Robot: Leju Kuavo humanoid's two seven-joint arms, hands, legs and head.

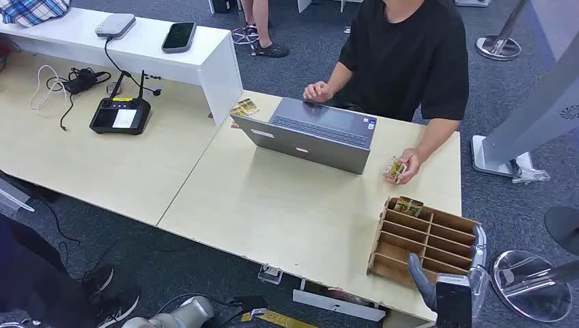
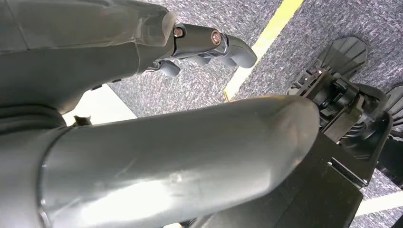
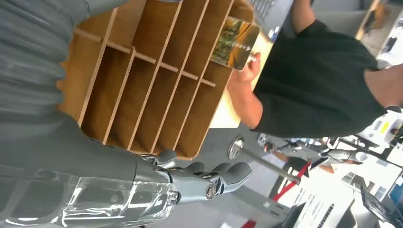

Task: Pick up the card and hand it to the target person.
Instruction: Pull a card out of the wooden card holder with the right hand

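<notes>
A greenish-gold card (image 1: 408, 205) stands in the far left slot of the wooden rack (image 1: 444, 239) at the table's right front corner; the right wrist view shows the card (image 3: 235, 42) upright in the rack (image 3: 142, 80). My right hand (image 1: 445, 281) hovers at the rack's near edge, its fingers (image 3: 209, 178) apart and holding nothing. The person in a black shirt (image 1: 410, 55) sits behind the laptop and holds another card (image 1: 395, 168) in one hand. My left hand (image 2: 209, 45) hangs over the floor, holding nothing.
An open grey laptop (image 1: 314, 133) stands mid-table, with two more cards (image 1: 244, 108) beside its left corner. A remote controller (image 1: 121, 113) and cables lie far left, and a phone (image 1: 179, 35) rests on the white shelf. A metal stand base (image 1: 532, 283) sits right of the table.
</notes>
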